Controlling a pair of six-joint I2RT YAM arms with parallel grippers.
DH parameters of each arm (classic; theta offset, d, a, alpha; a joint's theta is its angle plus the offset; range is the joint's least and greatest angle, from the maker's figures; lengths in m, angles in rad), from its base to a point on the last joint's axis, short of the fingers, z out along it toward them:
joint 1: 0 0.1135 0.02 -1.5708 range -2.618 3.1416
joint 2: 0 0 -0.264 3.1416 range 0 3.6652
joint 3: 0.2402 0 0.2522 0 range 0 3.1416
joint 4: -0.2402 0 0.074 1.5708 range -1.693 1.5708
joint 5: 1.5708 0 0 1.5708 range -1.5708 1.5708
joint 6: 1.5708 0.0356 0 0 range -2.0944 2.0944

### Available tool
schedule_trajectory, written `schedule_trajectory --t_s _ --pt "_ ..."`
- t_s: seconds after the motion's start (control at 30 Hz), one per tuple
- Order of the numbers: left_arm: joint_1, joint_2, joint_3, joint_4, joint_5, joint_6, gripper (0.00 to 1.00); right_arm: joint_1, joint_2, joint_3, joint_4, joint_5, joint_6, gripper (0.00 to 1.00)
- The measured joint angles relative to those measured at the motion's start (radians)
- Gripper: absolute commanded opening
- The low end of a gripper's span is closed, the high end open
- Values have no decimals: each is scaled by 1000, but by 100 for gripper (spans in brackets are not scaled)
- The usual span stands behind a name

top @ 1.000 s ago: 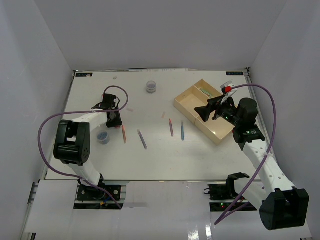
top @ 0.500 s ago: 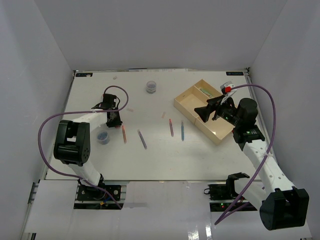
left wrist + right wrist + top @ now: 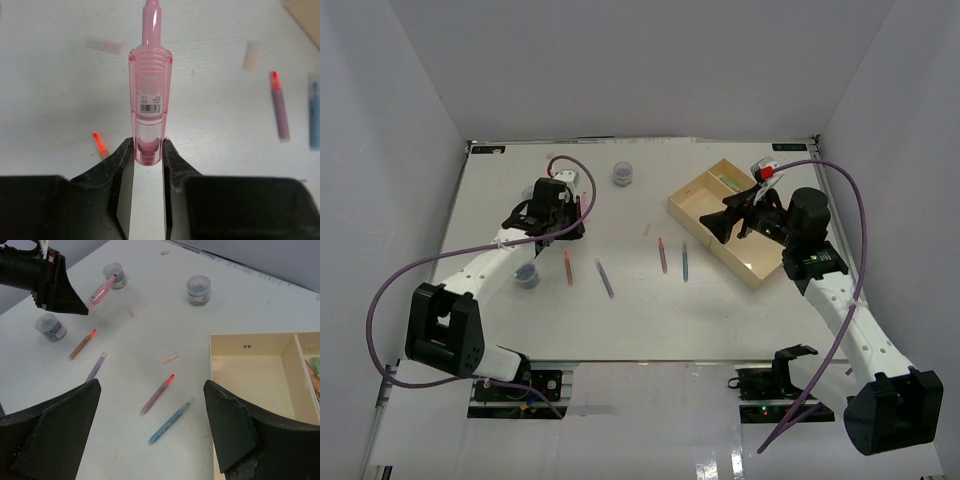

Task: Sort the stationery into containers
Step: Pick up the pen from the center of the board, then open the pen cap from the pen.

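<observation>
A translucent pink plastic pen (image 3: 148,95) is shown in the left wrist view, pinched at its butt end by the left gripper (image 3: 147,148). The two black fingers are drawn in narrow against the barrel. The pen's tip is pointed away from the camera, and a barcode label is carried on the barrel. The white table (image 3: 50,100) is seen blurred beneath it. On the table, a thin orange pen (image 3: 100,144) with a bright red tip lies just left of the fingers. A thin purple pen (image 3: 280,107) and a thin blue pen (image 3: 314,117) lie side by side at the right. A short peach piece (image 3: 250,55) and a short pale pink piece (image 3: 104,45) lie farther off.

In the right wrist view, the right gripper (image 3: 151,384) is seen with its jaws spread wide and nothing held between them. It is hung to the right of the purple and blue pens. A shallow beige divided tray (image 3: 250,336) stands to the right, and green and pink pieces (image 3: 312,367) are partly visible in its edge compartment. Three small round grey tubs (image 3: 198,289) are stood apart on the table. The pink pen's tip is seen in front of the farthest one. A thin lilac pen (image 3: 96,365) lies beside the orange one.

In the top external view, the pink pen's holder is placed at the table's left, well apart from the tray at the right. The open gripper is held over the tray's left part. Four pens are laid in a loose row between the arms.
</observation>
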Motion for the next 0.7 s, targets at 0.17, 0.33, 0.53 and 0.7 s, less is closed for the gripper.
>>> schedule_trajectory --t_s 0.17,0.33,0.53,0.7 --pt "-75 -45 28 3 84 56 19 86 54 81 -22 8 37 92" --pt "-132 -76 42 43 168 143 18 196 150 166 -31 47 103 96" --pt "-163 -106 42 126 254 276 17 274 306 278 -35 77 234 89" --pt "-172 -108 42 150 298 355 17 324 391 343 -31 108 310 82"
